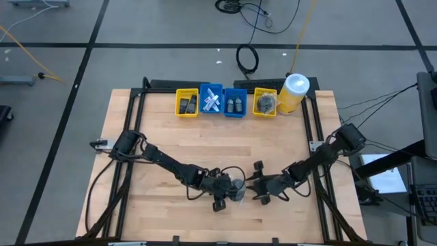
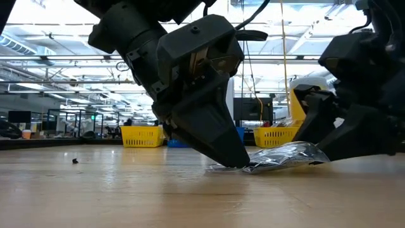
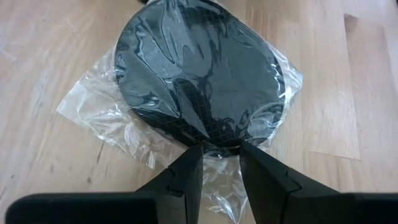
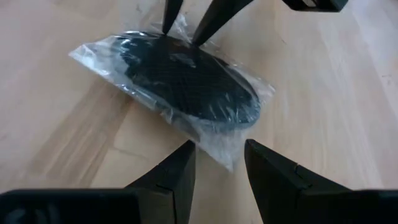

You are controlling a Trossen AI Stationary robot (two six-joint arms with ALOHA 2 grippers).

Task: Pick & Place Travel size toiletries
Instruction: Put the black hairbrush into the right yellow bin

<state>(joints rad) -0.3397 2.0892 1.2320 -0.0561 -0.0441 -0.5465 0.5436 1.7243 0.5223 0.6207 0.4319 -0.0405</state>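
A dark grey round mesh puff [image 3: 199, 74] in a clear plastic bag lies flat on the wooden table near its near edge, also seen in the high view [image 1: 236, 186] and the low view [image 2: 285, 155]. My left gripper [image 3: 221, 154] stands at the puff's left side, slanting down, shut on the bagged rim. My right gripper [image 4: 219, 163] is open on the puff's right side, its fingers either side of a loose corner of the bag [image 4: 227, 155] without touching it. Other toiletries sit in the bins at the far edge. My left gripper pinches the bagged puff's rim [image 3: 219, 144] between its two fingertips, on the side toward the table's left. The fingers come slanting down from the left. The puff tapers toward the pinch, and it lies on the table with the bag slack around it.
Along the far edge stand a yellow bin [image 1: 186, 102], two blue bins [image 1: 211, 101] [image 1: 235, 102], another yellow bin [image 1: 265, 102] and a big yellow canister with a white lid [image 1: 293, 92]. Bare wood [image 1: 205, 143] lies between the bins and the grippers.
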